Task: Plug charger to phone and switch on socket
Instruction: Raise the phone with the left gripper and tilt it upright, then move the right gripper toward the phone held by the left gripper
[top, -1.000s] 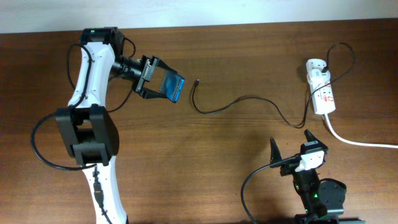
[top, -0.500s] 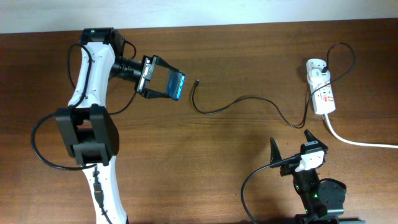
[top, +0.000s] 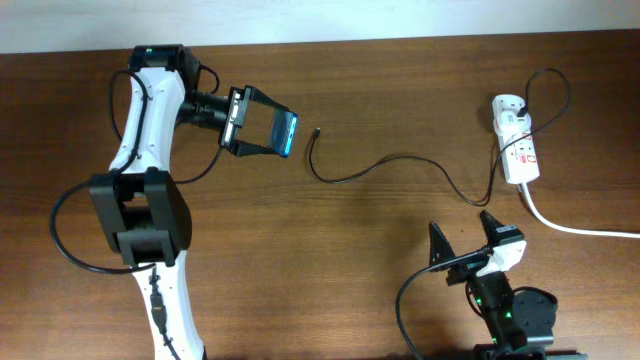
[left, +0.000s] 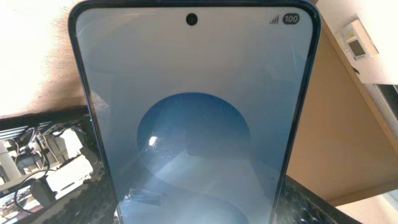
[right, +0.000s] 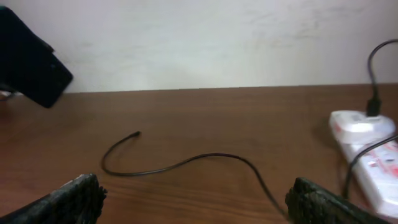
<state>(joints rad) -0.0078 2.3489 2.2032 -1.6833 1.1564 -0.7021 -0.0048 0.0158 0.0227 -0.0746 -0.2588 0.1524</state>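
Note:
My left gripper (top: 268, 135) is shut on the phone (top: 284, 135), holding it above the table at the back left; its blue screen fills the left wrist view (left: 193, 118). The charger, a thin black cable (top: 390, 163), lies on the table with its plug tip (top: 317, 130) just right of the phone and its far end at the socket (top: 517, 140), a white power strip at the back right. My right gripper (top: 465, 240) is open and empty near the front edge. The right wrist view shows the cable (right: 186, 163), the socket (right: 367, 143) and the phone's dark back (right: 28, 59).
The socket's thick white cord (top: 575, 228) runs off the right edge. The brown wooden table (top: 330, 260) ends at a white wall behind.
My left gripper has shifted the phone slightly right and up, turning it a little. My right gripper has barely moved, only turned a little.

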